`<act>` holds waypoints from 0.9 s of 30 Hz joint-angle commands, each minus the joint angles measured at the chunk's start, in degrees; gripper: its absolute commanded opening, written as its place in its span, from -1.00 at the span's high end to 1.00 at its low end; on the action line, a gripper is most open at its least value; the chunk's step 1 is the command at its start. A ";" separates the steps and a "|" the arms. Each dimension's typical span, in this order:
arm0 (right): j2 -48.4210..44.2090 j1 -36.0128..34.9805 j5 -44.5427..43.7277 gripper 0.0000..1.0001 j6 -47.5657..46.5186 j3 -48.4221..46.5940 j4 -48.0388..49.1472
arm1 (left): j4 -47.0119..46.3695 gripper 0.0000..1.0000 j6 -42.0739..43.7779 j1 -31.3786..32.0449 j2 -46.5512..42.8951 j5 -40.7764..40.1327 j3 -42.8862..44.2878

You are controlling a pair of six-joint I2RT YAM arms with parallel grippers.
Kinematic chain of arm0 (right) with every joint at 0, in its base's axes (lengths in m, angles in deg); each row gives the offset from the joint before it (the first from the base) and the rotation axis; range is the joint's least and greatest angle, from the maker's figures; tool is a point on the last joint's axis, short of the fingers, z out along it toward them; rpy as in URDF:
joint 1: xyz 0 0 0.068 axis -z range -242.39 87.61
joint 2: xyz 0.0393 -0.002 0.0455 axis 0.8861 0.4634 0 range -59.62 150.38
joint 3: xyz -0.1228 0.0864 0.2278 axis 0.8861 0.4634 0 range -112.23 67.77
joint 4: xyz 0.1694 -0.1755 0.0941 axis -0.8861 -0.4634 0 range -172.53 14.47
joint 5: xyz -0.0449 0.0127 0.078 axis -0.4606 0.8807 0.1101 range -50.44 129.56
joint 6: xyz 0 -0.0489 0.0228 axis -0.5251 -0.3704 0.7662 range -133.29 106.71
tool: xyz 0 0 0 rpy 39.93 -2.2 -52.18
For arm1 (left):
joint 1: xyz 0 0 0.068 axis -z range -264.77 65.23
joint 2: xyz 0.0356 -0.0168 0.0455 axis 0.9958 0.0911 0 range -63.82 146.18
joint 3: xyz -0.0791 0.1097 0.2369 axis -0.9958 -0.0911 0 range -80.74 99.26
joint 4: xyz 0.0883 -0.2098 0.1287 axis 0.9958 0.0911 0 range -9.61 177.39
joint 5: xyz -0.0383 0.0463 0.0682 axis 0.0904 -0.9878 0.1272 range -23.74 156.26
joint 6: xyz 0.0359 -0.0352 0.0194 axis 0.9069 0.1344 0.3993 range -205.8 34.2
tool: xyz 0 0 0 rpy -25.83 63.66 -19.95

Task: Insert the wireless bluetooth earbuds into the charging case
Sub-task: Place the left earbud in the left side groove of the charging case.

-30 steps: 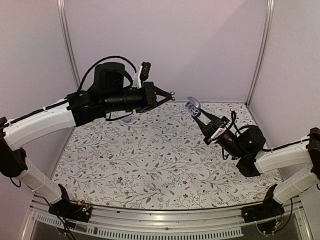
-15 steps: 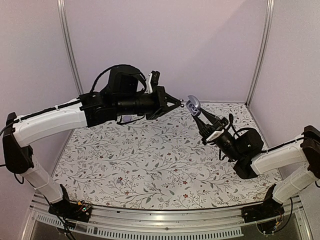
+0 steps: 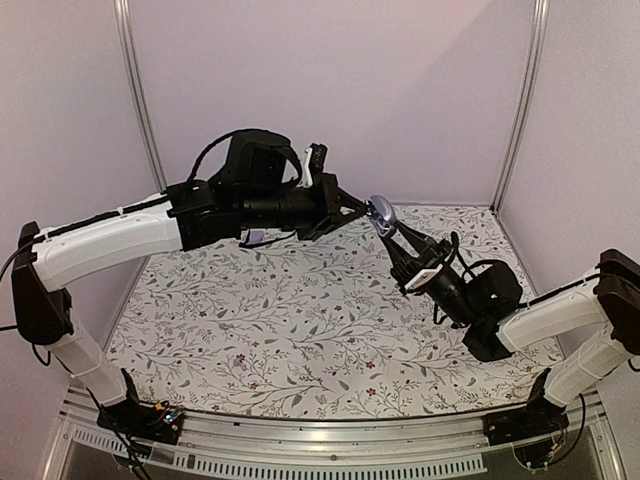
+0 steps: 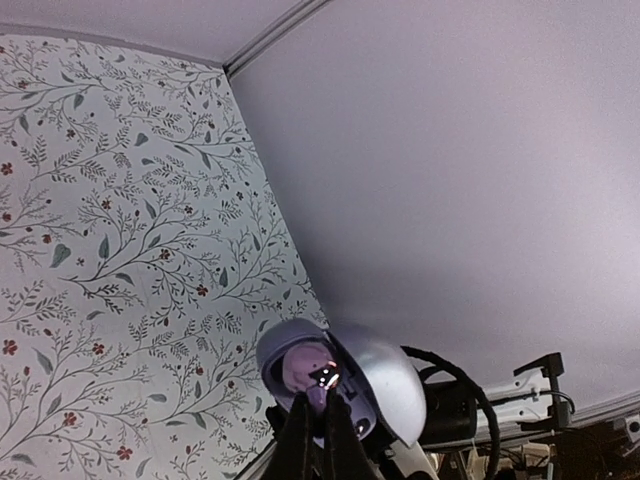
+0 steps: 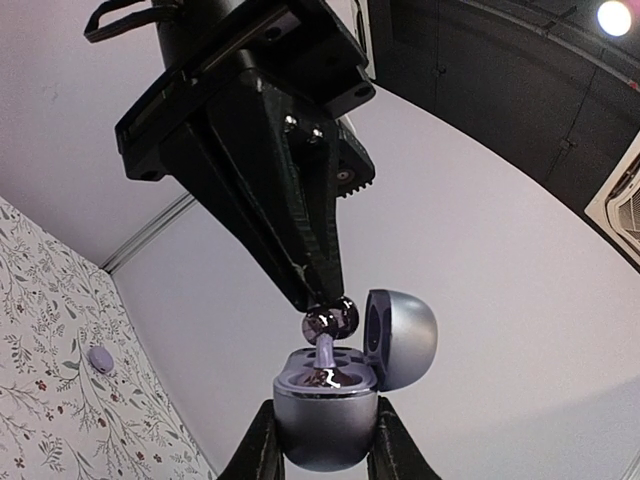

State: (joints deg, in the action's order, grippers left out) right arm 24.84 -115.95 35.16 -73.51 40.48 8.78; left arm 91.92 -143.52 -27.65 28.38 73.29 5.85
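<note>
1. The right gripper (image 5: pixel 325 432) is raised above the table. Its two fingers are clamped on the lower half of the small glossy lavender clamshell charging case (image 5: pixel 325 410), one finger on each side.
2. The case's domed lid (image 5: pixel 402 335) stands open, tipped up on its hinge.
3. The left gripper (image 5: pixel 322 300) reaches down over the case, its black fingers pinched together on a tiny rounded greyish-lavender earbud (image 5: pixel 330 321).
4. That earbud sits just above the case's open lower half with its stem pointing down into it. Whether it is fully seated cannot be told.
5. From overhead, the two grippers meet tip to tip in the air over the far part of the white floral-printed cloth (image 3: pixel 300 320).
6. A larger rounded lavender object (image 5: pixel 100 358) lies on the cloth, well apart from the case.
</note>
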 commanded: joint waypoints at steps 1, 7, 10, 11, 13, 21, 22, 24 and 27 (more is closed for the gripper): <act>1.18 -0.71 -1.80 1.00 -0.48 -0.86 2.79 | 0.68 1.00 -0.52 0.75 1.53 1.40 2.09; 2.34 -0.84 -2.58 1.00 -1.16 -1.02 4.63 | 0.89 1.00 -0.99 0.75 2.18 1.65 2.52; 2.63 -0.84 -3.21 1.00 -0.75 -0.86 5.98 | 1.69 1.00 -1.00 0.72 1.47 -0.34 2.07; 2.70 -0.84 -3.41 1.00 -0.55 -0.84 6.36 | 1.70 1.00 -1.26 0.73 1.09 -0.73 1.64; 2.76 -0.85 -3.65 1.00 -0.42 -0.84 6.73 | 1.56 1.00 -1.77 0.70 0.56 -1.29 0.88; 2.26 -0.85 -2.86 1.00 -0.20 -0.66 5.55 | 0.60 1.00 -2.50 0.59 0.43 -1.14 -0.08; 2.32 -0.84 -2.96 1.00 -0.23 -0.66 5.67 | 0.79 1.00 -2.51 0.61 0.39 -1.42 0.10; 2.29 -0.93 -2.89 1.00 -0.24 -0.66 5.69 | 0.97 1.00 -2.65 0.70 0.26 -1.91 0.16; 2.11 -1.09 -2.85 1.00 -0.45 -0.66 5.38 | 0.60 1.00 -2.83 0.71 0.45 -1.39 0.21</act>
State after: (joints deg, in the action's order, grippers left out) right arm 27.03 -116.39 32.73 -74.19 40.46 11.82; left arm 92.73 -145.92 -27.60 29.67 72.17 6.39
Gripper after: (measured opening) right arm 0.238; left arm 0.007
